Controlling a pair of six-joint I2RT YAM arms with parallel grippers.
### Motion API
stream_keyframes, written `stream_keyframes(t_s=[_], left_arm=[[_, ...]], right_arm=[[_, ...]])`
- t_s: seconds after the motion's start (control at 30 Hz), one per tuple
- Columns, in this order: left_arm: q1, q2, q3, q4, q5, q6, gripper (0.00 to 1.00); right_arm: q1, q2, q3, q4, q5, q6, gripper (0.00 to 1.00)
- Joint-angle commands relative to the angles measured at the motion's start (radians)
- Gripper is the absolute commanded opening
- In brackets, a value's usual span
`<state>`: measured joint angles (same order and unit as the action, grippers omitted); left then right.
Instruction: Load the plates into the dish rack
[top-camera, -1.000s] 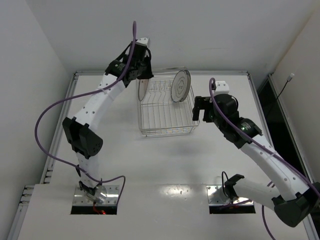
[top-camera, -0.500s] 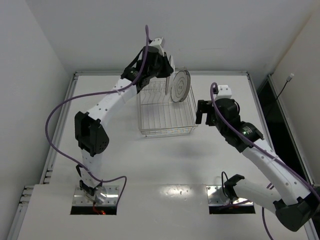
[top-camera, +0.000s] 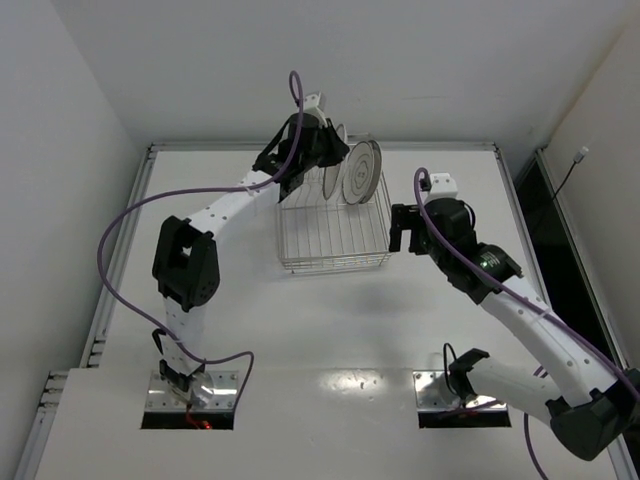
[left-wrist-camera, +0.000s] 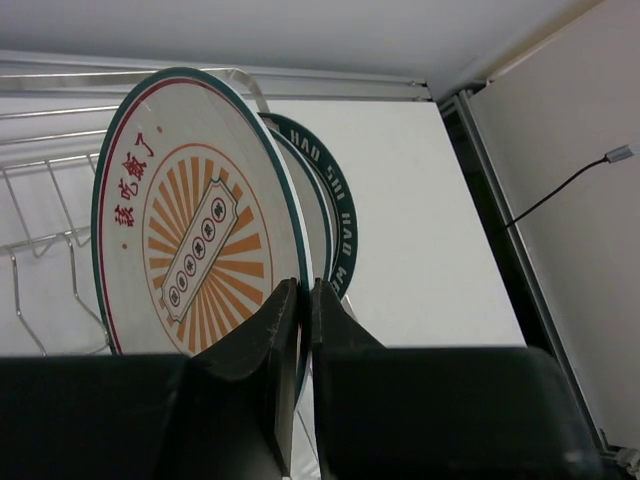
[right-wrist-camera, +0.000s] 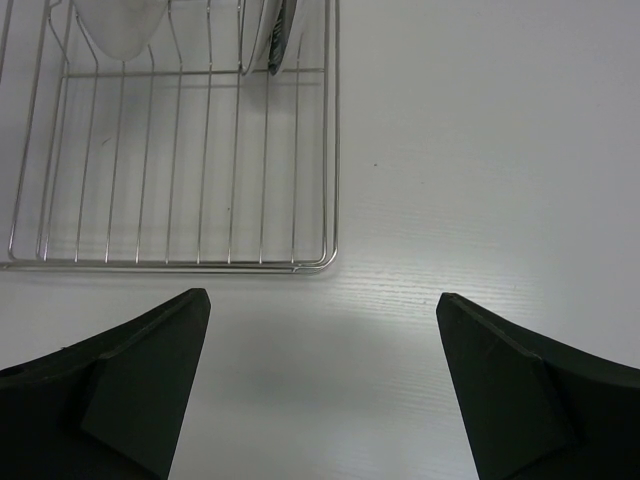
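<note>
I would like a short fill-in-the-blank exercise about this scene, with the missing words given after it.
1. The sunburst plate, held by the left gripper, has an ____ center.
2. The green-rimmed plate stands ____ (upright/flat) in the dish rack.
3. The right gripper is ____ (open/shut).
Missing words: orange; upright; open.

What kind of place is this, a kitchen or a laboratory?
Probably a robot test cell: a white table between plain white walls, two arms bolted to it, and a wire dish rack with plates.
</note>
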<state>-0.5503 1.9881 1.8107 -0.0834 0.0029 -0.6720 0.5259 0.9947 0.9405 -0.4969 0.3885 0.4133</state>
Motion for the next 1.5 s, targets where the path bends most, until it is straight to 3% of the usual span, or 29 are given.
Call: stream_keyframes(t_s=[0.0, 0.53, 1.0, 1.47], left_arm=[[-0.017, -0.058, -0.010, 0.204, 0.048, -0.066, 0.00], [-0.045, -0.106, -0.155, 0.461, 0.035, -0.199, 0.00], [-0.063, -0.126, -0.174, 0.441, -0.034, -0.160, 0.00], [-0.103, -0.106, -0.077, 0.372, -0.218, -0.058, 0.00]], right_arm=[[-0.003, 0.004, -0.003, 0.049, -0.019, -0.011, 0.95], [-0.003, 0.013, -0.003, 0.031, -0.019, -0.030, 0.95], [-0.003, 0.013, -0.012, 0.021, -0.019, -0.039, 0.96], [-0.003, 0.013, -0.012, 0.021, -0.028, -0.039, 0.97]])
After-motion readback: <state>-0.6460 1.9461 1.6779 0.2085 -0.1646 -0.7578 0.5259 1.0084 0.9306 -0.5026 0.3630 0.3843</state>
